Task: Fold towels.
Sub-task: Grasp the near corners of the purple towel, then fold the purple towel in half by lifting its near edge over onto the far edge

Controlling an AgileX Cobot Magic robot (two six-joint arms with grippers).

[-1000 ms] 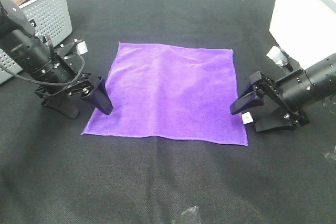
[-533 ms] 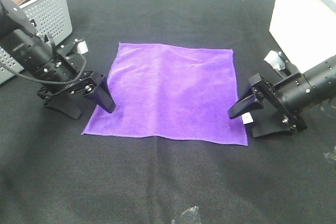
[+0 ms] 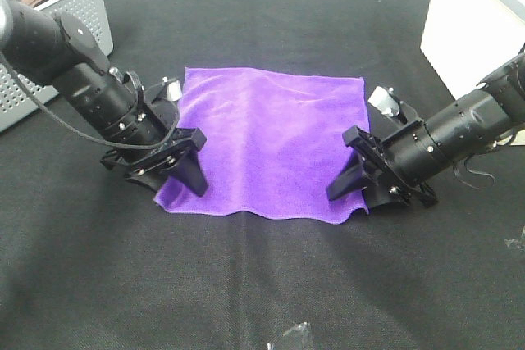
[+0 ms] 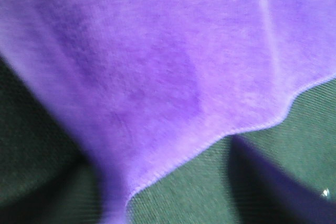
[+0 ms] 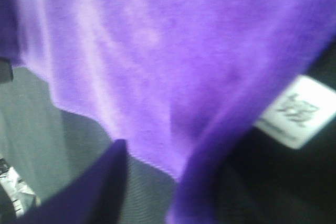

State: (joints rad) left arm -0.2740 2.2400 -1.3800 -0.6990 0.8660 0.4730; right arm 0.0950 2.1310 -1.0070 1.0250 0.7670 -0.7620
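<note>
Purple towel point(image 3: 275, 141) is spread flat on the black tablecloth point(image 3: 262, 284), pretty much dead centre of the high view. Far edge looks straight, but the near edge is wavy and puckered, and both near corners sit drawn in a bit toward the middle.

Left gripper point(image 3: 168, 184) is down at the near-left corner, in the left-centre of the frame. Its jaws are spread apart, one finger planted on the purple cloth and the other out on the black cloth beside it, so the corner lies between them. Nothing looks pinched yet as far as I can see. Its wrist cam is blurry: mostly towel point(image 4: 157, 77) with the hem curving across, plus one dark finger point(image 4: 273, 192) over the tablecloth.

Right gripper point(image 3: 353, 201) is at the near-right corner, right of centre, also low against the table with its jaws parted around the corner. On its wrist cam the towel point(image 5: 157, 51) fills most of the shot and one edge of it droops down between the jaws. One dark finger point(image 5: 97, 182) shows clearly and the other one I can't really make out. A small white label point(image 5: 296, 111) on the hem shows there too.

Other stuff: grey perforated basket point(image 3: 70, 6) in the upper left corner, white box point(image 3: 476, 14) in the upper right, both well away from the towel.
</note>
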